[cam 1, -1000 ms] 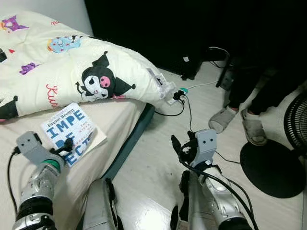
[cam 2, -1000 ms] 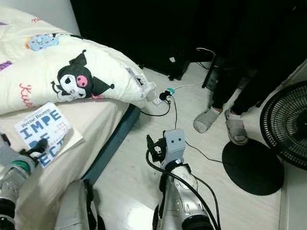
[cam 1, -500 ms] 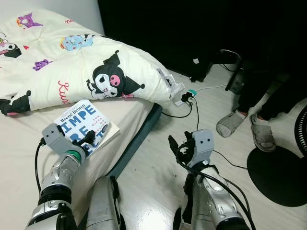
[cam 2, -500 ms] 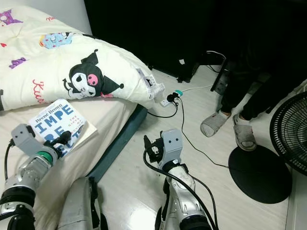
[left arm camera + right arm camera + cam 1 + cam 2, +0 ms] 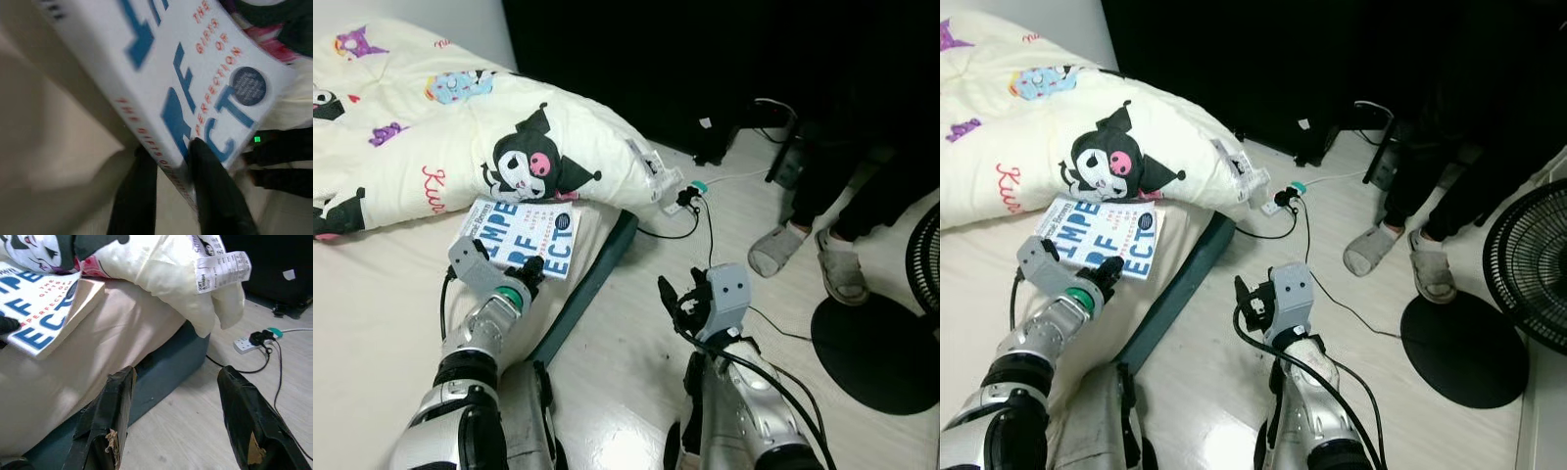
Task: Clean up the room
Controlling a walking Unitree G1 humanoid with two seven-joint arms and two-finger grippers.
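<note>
A bed [image 5: 372,294] with a pale sheet takes up the left side of the head camera views, with a dark blue base along its edge. A cream comforter [image 5: 460,137] printed with cartoon characters lies bunched across the bed. A white book [image 5: 522,238] with large blue letters on its cover lies flat on the sheet, just beside the comforter's lower edge and near the bed's floor-side edge.

The left tool [image 5: 530,266] reaches over the bed to the book's near edge. In the left wrist view its two black fingers [image 5: 215,191] are clamped on the book [image 5: 195,83], one on the cover and one under the spine.

The right tool [image 5: 675,299] hangs over the pale wooden floor [image 5: 626,362], well away from the bed, with its fingers [image 5: 254,431] spread wide and nothing between them.

On the floor beyond the bed's corner lies a white power strip [image 5: 677,204] with a black cable running from it. Farther from the bed stand a person's feet in grey slippers [image 5: 803,259], and past them the round black base of a fan [image 5: 871,348].
</note>
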